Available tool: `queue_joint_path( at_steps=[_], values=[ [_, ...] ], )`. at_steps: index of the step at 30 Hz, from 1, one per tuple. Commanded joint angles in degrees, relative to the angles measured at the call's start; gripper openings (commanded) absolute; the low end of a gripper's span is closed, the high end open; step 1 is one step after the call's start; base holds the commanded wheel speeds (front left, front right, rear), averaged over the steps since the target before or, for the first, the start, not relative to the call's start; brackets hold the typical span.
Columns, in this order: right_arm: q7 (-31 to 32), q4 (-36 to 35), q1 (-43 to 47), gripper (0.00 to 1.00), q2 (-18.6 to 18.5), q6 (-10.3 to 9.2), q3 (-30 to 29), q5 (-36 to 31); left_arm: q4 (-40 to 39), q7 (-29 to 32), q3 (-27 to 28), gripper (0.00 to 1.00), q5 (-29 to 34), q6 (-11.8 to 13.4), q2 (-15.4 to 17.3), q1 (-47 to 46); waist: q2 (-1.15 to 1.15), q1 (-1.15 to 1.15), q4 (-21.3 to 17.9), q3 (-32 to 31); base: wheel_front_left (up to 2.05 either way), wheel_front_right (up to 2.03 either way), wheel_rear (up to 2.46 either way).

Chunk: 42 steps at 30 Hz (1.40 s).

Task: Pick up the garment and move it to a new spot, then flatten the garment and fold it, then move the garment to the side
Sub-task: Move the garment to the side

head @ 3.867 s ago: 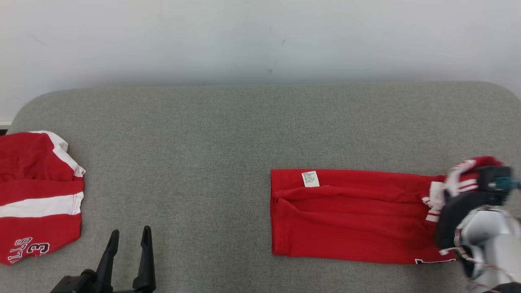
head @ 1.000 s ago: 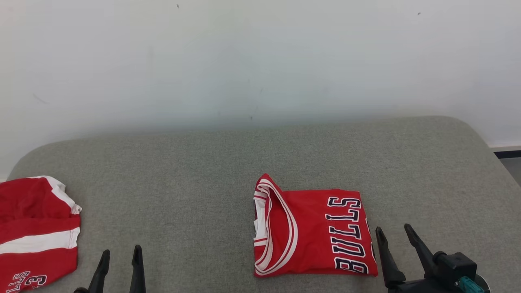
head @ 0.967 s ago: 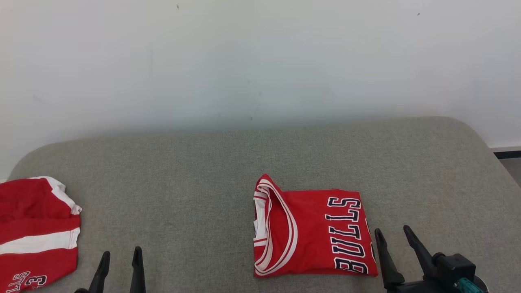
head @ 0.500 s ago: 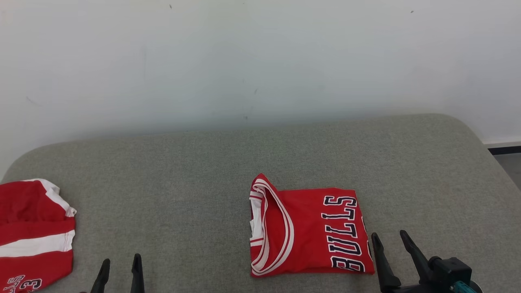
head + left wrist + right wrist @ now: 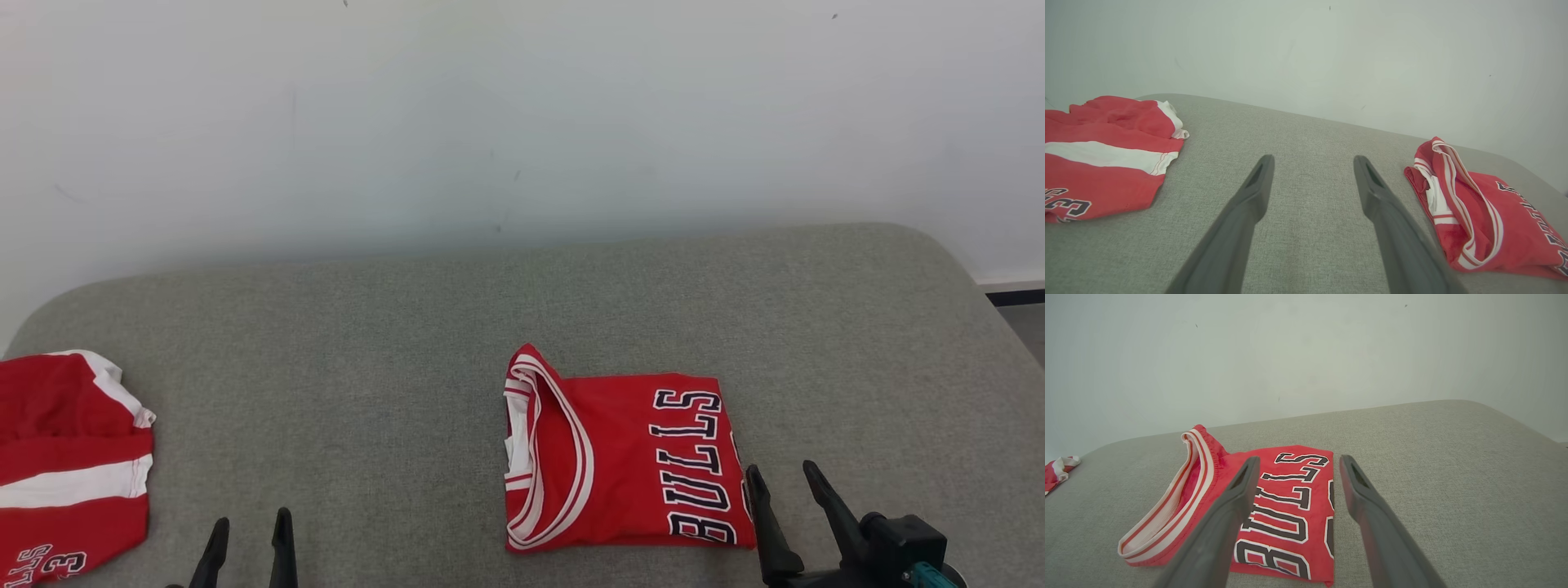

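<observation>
You have the garment (image 5: 620, 461) lying folded into a compact red block on the grey cushion (image 5: 392, 343), lettering up. It sits just left of the right pincer (image 5: 780, 469) and well off to the right of the left pincer (image 5: 253, 518). Both pincers stand wide, with nothing between their fingers.

I judge the pick-up, the flattening and the fold done, so what you have left is the last step: carrying the block to the side. The fold is not quite flat. The striped trim along the edge farthest from the right pincer stands up in a loose loop.

In the head view the right pincer's left finger covers the block's nearest corner, so it may or may not be touching the cloth. A second red garment (image 5: 73, 457), beyond the left pincer on its left, is cut off by the picture's edge, and both pincers run off the bottom edge
</observation>
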Motion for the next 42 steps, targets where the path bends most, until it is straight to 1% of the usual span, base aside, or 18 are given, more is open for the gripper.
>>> queue_joint_path(
  at_steps=[1, 3, 5, 7, 9, 11, 12, 15, 20, 22, 26, 31, 32, 33, 34, 37, 42],
  values=[
    [0.4, 0.2, -0.6, 1.0, -0.1, -0.15, 0.0, 0.3, -0.2, 0.0, 0.1, 1.0, -0.3, 0.1, 0.0, -0.3, 0.0, 0.0, 0.3, 0.2, 0.0, 0.0, 0.0],
    [1.7, 0.4, -1.8, 1.0, -0.4, -0.15, 0.0, 0.7, -0.3, 0.0, -0.1, 1.0, -0.2, 0.1, 0.0, -0.5, 0.0, 0.0, 0.6, 0.6, 0.0, 0.0, 0.0],
    [4.3, 1.2, -3.3, 1.0, -0.5, -0.15, -0.9, 1.2, -0.4, 0.0, -0.3, 1.0, -0.1, 0.0, 0.0, -0.7, 0.0, 0.0, 1.2, 1.0, 0.0, 0.0, 0.0],
    [9.0, 3.0, -5.1, 1.0, -0.7, -0.15, -2.2, 1.5, -0.4, 0.0, -0.7, 1.0, 0.0, -0.1, 0.0, -0.8, 0.0, 0.0, 2.0, 1.6, 0.0, 0.0, 0.0],
    [14.6, 5.0, -7.7, 1.0, -1.9, -0.15, -1.5, 0.5, -0.3, 0.0, -1.2, 1.0, 0.0, -0.1, 0.0, -1.0, 0.0, 0.0, 2.9, 2.2, 0.0, 0.0, 0.0],
    [18.7, 7.0, -10.2, 1.0, -2.5, -0.15, -2.5, 0.7, -0.4, 0.0, -1.8, 1.0, 0.1, -0.2, 0.0, -1.6, 0.0, 0.0, 4.0, 3.0, 0.0, 0.0, 0.0],
    [18.7, 7.0, -10.2, 1.0, -2.5, -0.15, -2.5, 0.7, -0.4, 0.0, -1.8, 1.0, 0.1, -0.2, 0.0, -1.6, 0.0, 0.0, 4.0, 3.0, 0.0, 0.0, 0.0],
    [23.0, 10.9, -13.0, 1.0, -3.4, -0.15, -4.6, 0.1, -0.3, 0.0, -2.9, 1.0, -0.3, -0.2, 0.0, -2.3, 0.0, 0.0, 6.1, 3.9, 0.0, 0.0, 0.0],
    [25.7, 17.5, -15.6, 1.0, -3.2, -0.15, -8.0, -0.7, 0.1, 0.0, -3.6, 1.0, -0.8, -0.1, 0.0, -2.7, 0.0, 0.0, 9.3, 4.7, 0.0, 0.0, 0.0],
    [25.8, 19.5, -16.5, 1.0, -3.2, -0.15, -8.6, -1.3, 0.0, 0.0, -3.5, 1.0, -0.5, -0.1, 0.0, -2.9, 0.0, 0.0, 10.3, 5.3, 0.0, 0.0, 0.0],
    [25.4, 22.9, -17.8, 1.0, -3.5, -0.15, -9.8, -2.8, -0.4, 0.0, -3.0, 1.0, -0.3, -0.2, 0.0, -3.5, 0.0, 0.0, 11.4, 7.0, 0.0, 0.0, 0.0],
    [27.5, 27.4, -19.4, 1.0, -3.2, -0.15, -10.7, -4.7, -0.9, 0.0, -3.2, 1.0, -0.7, -0.3, 0.0, -4.3, 0.0, 0.0, 12.1, 9.1, 0.0, 0.0, 0.0],
    [28.1, 28.3, -19.4, 0.81, -2.9, -0.15, -10.5, -4.7, -0.9, 0.0, -3.3, 1.0, -0.8, -0.3, 0.0, -4.5, 0.0, 0.0, 12.1, 9.4, 0.0, 0.0, 0.0],
    [28.7, 28.9, -19.5, 0.34, -2.6, -0.15, -10.2, -4.7, -0.8, 0.0, -3.3, 1.0, -0.9, -0.4, 0.0, -4.7, 0.0, 0.0, 12.1, 9.6, 0.0, 0.0, 0.0],
    [28.7, 29.2, -19.6, 0.01, -2.5, -0.15, -9.5, -4.6, -0.7, 0.0, -3.5, 1.0, -1.0, -0.4, 0.0, -4.7, 0.0, 0.0, 12.0, 9.8, 0.0, 0.0, 0.0],
    [28.3, 29.5, -19.9, 0.0, -3.4, -0.15, -7.7, -4.7, -0.7, 0.0, -3.7, 1.0, -1.1, -0.4, 0.0, -5.0, 0.0, 0.0, 11.5, 10.2, 0.0, 0.0, 0.0],
    [26.6, 27.4, -22.4, 0.0, -6.5, -0.2, -3.7, -5.2, -1.4, 0.0, -3.4, 1.0, -1.4, -0.4, 0.0, -5.6, 0.0, 0.0, 9.8, 10.8, 0.0, 0.0, 0.0]
  ],
)
